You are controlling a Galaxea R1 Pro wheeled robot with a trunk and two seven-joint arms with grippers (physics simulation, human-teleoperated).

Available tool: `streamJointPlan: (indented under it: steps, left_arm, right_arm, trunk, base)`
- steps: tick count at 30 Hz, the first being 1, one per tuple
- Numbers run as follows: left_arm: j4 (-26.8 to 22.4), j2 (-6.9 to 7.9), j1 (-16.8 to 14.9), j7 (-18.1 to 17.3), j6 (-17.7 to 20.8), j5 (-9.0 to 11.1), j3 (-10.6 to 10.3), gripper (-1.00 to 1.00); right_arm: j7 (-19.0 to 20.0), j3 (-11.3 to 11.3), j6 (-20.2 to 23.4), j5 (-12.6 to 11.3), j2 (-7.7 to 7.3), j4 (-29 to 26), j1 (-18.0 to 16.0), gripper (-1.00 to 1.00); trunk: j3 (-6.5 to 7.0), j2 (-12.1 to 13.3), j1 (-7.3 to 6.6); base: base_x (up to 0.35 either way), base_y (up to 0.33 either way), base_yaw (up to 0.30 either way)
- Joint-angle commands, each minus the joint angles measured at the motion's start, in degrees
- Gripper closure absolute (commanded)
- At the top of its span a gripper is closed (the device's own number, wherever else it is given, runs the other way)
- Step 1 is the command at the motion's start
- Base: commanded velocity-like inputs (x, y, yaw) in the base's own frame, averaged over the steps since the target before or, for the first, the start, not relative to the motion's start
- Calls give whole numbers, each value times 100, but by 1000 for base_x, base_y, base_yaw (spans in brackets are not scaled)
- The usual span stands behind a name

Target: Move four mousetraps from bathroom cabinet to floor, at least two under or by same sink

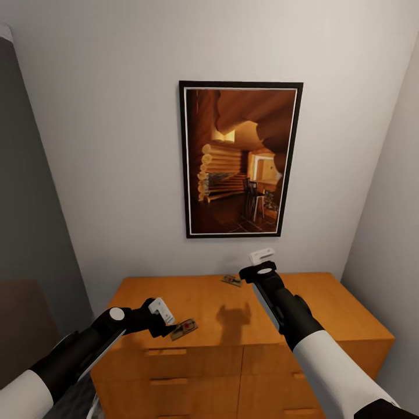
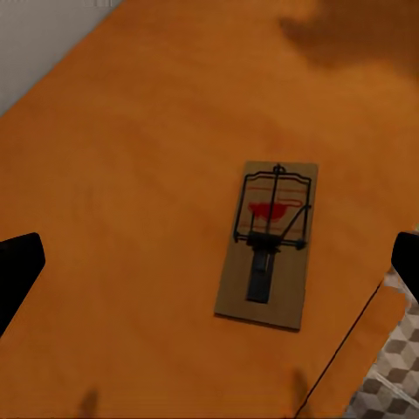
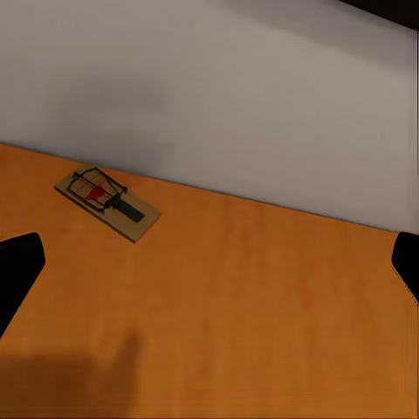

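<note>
Two mousetraps lie on the orange-brown cabinet [image 1: 326,308]. One mousetrap [image 1: 184,329] sits near the front edge of the top, just right of my left gripper [image 1: 164,316]. In the left wrist view this trap [image 2: 268,244] lies between the wide-apart black fingertips [image 2: 17,272], and the left gripper [image 2: 209,271] is open above it. The other mousetrap [image 1: 231,280] rests near the back wall, left of my right gripper [image 1: 263,263], which hovers above the top. In the right wrist view that trap [image 3: 109,203] is ahead, and the right gripper [image 3: 209,271] is open and empty. A strip of bathroom floor [image 2: 393,371] shows past the cabinet's edge.
A dark-framed picture [image 1: 240,159] hangs on the white wall behind the cabinet. A side wall [image 1: 390,221] closes the corner at the right and a grey surface [image 1: 23,186] stands at the left. Drawer fronts [image 1: 174,372] face me below the top.
</note>
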Motion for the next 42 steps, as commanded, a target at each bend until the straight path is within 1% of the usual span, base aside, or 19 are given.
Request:
streamJointPlan:
  steps: [1, 10, 42]
  left_arm:
    - [-7, 5, -4, 10, 50, 57, -14, -100]
    - [-7, 7, -6, 10, 50, 57, -11, -100]
    - [-7, 4, -4, 11, 50, 57, -10, -100]
  right_arm:
    - [-26, 13, 31, 1, -2, -3, -3, -100]
    - [-26, 13, 31, 1, -2, -3, -3, -100]
    - [-26, 13, 31, 1, -2, 60, -3, -100]
  trunk:
    - [-3, -4, 4]
    - [-3, -4, 4]
    - [-3, -4, 4]
  base:
    - [183, -139, 0]
    - [73, -57, 0]
    - [2, -2, 0]
